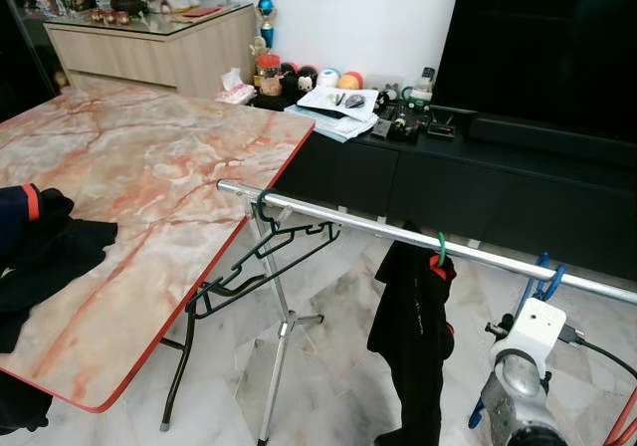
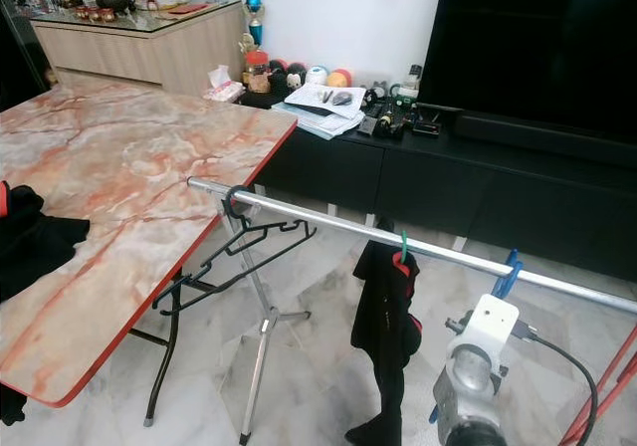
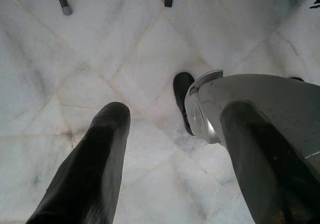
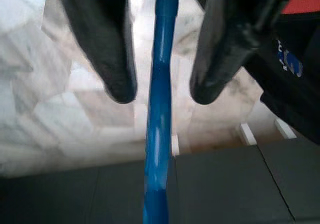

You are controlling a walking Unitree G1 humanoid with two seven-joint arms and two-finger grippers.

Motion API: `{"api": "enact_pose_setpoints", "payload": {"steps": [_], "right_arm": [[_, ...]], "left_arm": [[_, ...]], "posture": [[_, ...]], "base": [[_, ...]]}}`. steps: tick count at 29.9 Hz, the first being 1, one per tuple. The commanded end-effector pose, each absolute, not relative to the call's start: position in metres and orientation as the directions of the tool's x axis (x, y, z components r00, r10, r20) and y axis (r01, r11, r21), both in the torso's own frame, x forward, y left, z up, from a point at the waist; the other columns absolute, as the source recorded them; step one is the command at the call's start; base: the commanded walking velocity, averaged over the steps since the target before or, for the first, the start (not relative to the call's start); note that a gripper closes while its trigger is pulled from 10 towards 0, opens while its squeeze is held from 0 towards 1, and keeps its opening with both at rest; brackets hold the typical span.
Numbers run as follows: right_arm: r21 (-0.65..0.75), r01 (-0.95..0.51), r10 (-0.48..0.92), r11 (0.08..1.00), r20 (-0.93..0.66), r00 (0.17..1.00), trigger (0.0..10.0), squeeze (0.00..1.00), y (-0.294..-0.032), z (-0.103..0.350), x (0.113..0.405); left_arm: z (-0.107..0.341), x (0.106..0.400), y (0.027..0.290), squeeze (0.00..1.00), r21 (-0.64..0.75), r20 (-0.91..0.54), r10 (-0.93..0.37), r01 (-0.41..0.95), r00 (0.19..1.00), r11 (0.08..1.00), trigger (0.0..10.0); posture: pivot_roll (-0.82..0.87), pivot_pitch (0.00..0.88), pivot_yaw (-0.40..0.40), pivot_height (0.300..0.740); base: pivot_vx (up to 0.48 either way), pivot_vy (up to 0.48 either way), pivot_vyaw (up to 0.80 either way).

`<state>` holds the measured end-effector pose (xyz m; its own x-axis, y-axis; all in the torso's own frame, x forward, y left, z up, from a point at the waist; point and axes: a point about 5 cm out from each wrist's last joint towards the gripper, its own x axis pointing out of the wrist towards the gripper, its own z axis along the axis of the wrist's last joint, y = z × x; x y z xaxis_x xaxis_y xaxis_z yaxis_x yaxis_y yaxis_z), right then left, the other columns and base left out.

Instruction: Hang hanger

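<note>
Blue hanger (image 4: 159, 109) runs between the right end effector's (image 4: 162, 91) spread fingers; head views show its hook on the rail (image 1: 398, 235).

A marble-patterned counter (image 1: 149, 177) with a red edge stands on black folding legs over a pale marble-tile floor (image 1: 318, 366). Behind it, a long black TV cabinet (image 1: 448, 182) runs along a white wall (image 1: 348, 13), cluttered with papers and small items beneath a large dark screen (image 1: 547, 43). A light wooden sideboard (image 1: 159, 48) fills the far corner.
</note>
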<state>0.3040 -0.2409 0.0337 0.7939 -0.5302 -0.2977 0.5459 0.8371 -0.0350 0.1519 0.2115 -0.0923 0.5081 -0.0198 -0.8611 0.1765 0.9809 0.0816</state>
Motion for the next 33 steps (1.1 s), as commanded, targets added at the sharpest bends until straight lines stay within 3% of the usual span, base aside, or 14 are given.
{"api": "enact_pose_setpoints", "payload": {"steps": [1, 10, 26, 27, 28, 33], "right_arm": [[-0.043, 0.529, -0.523, 0.848, -0.231, 0.820, 10.0, 0.72, -0.238, 0.040, 0.306], [-0.073, 0.453, -0.458, 0.888, -0.082, 0.885, 10.0, 0.72, -0.226, 0.039, 0.278], [-0.069, 0.430, -0.433, 0.900, -0.048, 0.900, 10.0, 0.68, -0.214, 0.043, 0.230], [-0.084, 0.415, -0.420, 0.906, -0.061, 0.905, 10.0, 0.22, -0.213, 0.040, 0.226], [-0.102, 0.400, -0.408, 0.911, -0.076, 0.910, 10.0, 0.00, -0.212, 0.037, 0.225], [-0.094, 0.382, -0.391, 0.919, -0.105, 0.915, 10.0, 0.00, -0.209, 0.034, 0.228]], "left_arm": [[-0.093, 0.150, 0.212, 0.00, 0.086, -0.868, -0.021, 0.192, 0.496, 0.978, 10.0], [-0.093, 0.150, 0.212, 0.00, 0.086, -0.868, -0.025, 0.200, 0.496, 0.976, 10.0], [-0.093, 0.149, 0.212, 0.00, 0.091, -0.862, -0.019, 0.193, 0.507, 0.977, 10.0], [-0.093, 0.149, 0.212, 0.00, 0.094, -0.862, -0.017, 0.194, 0.507, 0.977, 10.0], [-0.093, 0.149, 0.212, 0.00, 0.098, -0.866, -0.019, 0.207, 0.500, 0.973, 10.0], [-0.093, 0.149, 0.212, 0.00, 0.097, -0.867, -0.027, 0.221, 0.498, 0.971, 10.0]], "posture": [[0.03, 0.000, 0.003, 0.740], [0.01, 0.000, 0.000, 0.740], [-0.03, 0.000, -0.008, 0.740], [-0.03, 0.000, -0.007, 0.740], [-0.03, 0.000, -0.007, 0.740], [-0.02, 0.000, -0.012, 0.740]], "base": [[0.000, 0.000, 0.00], [0.000, 0.000, 0.00], [0.000, 0.000, 0.00], [0.000, 0.000, 0.00], [0.000, 0.000, 0.00], [0.000, 0.000, 0.00]]}}
